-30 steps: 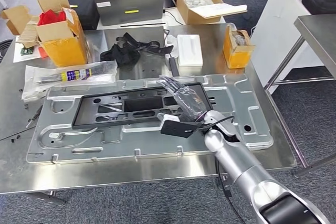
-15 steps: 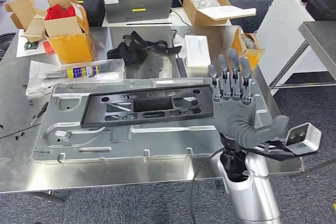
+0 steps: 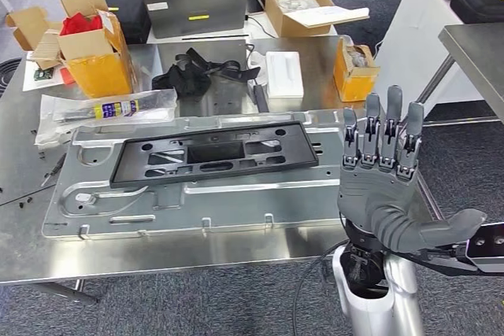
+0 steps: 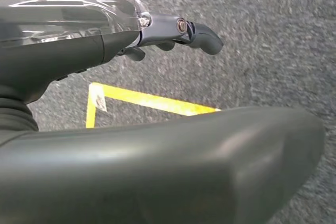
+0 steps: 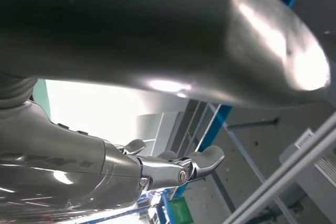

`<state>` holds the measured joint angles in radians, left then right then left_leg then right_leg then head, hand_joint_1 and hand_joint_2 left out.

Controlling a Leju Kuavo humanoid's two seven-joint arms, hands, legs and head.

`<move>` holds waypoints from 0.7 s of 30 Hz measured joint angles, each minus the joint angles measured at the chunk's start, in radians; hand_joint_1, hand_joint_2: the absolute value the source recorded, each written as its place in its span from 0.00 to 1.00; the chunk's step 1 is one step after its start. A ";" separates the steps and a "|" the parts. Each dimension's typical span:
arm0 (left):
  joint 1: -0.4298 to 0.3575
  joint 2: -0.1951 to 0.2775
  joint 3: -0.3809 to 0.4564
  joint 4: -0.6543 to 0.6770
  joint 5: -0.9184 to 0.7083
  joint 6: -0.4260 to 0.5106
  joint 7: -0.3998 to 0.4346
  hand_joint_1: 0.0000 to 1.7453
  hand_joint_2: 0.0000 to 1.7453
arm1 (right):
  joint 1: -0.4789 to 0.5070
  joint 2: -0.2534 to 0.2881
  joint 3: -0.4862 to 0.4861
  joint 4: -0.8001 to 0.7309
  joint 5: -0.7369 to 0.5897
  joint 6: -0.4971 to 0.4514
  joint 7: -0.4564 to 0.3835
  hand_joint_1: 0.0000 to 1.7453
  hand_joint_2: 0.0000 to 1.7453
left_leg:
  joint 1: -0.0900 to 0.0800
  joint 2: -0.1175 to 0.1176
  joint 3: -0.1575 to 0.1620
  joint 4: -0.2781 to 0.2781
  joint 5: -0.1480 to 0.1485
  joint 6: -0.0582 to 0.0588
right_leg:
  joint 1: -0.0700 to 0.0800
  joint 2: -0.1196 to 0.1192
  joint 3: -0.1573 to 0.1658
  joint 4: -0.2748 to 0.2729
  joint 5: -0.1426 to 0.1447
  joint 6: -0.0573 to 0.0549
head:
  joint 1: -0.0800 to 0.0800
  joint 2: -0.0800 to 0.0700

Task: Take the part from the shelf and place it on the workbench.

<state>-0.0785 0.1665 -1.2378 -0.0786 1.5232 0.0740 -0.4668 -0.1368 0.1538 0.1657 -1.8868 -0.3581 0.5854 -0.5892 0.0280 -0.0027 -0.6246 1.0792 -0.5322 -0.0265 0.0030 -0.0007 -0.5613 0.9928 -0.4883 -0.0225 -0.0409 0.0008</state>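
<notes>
Lifting clear, my right hand [image 3: 380, 182] now stands raised at the near edge of the steel bench [image 3: 178, 253], fingers [image 3: 386, 127] apart and holding nothing; a second ago it lay on the flat black plastic frame part [image 3: 214, 155]. That part rests on the grey pressed-metal panel [image 3: 196, 194], so I judge placement done. My left hand [image 4: 174, 27] hangs over the floor, fingers loosely apart.

The head view looks forward and down from high over the workbench [image 3: 178, 261]. Each wrist view sits close behind its own hand: left hand [image 4: 118, 145] over floor, right hand [image 5: 118, 35] facing shelving.
</notes>
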 joint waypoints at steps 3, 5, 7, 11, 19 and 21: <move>0.001 0.000 0.003 0.000 0.000 0.001 0.000 0.00 0.00 | 0.008 0.003 -0.002 0.000 -0.004 0.006 0.005 0.00 0.00 | -0.001 0.000 -0.053 0.177 -0.112 -0.005 | 0.003 -0.004 -0.022 0.001 0.017 -0.008 | -0.001 0.000; 0.001 0.000 0.004 0.000 0.000 0.001 0.000 0.00 0.00 | 0.010 0.004 -0.004 0.001 -0.008 0.010 0.006 0.00 0.00 | -0.001 0.001 -0.036 0.194 -0.114 -0.007 | 0.005 -0.009 -0.040 0.005 0.027 -0.007 | -0.001 0.000; -0.002 0.001 0.004 0.000 0.000 0.002 0.000 0.00 0.00 | 0.010 0.004 -0.006 0.002 -0.010 0.014 0.010 0.00 0.00 | 0.000 0.013 0.048 0.073 -0.065 -0.009 | 0.005 -0.016 -0.054 0.015 0.033 -0.002 | -0.001 0.000; -0.009 0.002 0.004 0.000 0.000 0.003 0.000 0.00 0.00 | 0.010 0.004 -0.008 0.003 -0.009 0.020 0.016 0.00 0.00 | -0.009 0.034 0.118 -0.066 -0.022 0.011 | 0.011 -0.035 -0.072 0.036 0.044 0.016 | 0.001 0.000; -0.002 0.002 0.004 0.000 0.000 0.006 0.000 0.00 0.00 | 0.014 0.003 -0.009 0.009 -0.012 0.017 0.016 0.00 0.00 | -0.008 0.007 0.048 -0.064 0.044 0.050 | -0.002 -0.010 -0.132 0.297 -0.156 0.053 | 0.004 0.000; -0.001 0.002 0.004 0.000 0.000 0.006 0.000 0.00 0.00 | 0.016 0.003 -0.010 0.011 -0.015 0.013 0.017 0.00 0.00 | -0.010 0.003 0.030 -0.063 0.058 0.048 | -0.002 -0.008 -0.082 0.265 -0.130 0.050 | 0.004 0.000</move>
<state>-0.0795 0.1682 -1.2338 -0.0786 1.5232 0.0802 -0.4665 -0.1212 0.1564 0.1561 -1.8755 -0.3736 0.5984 -0.5725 0.0185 0.0001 -0.5946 1.0161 -0.4739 0.0214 0.0012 -0.0089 -0.6432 1.2582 -0.6184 0.0280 -0.0374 0.0008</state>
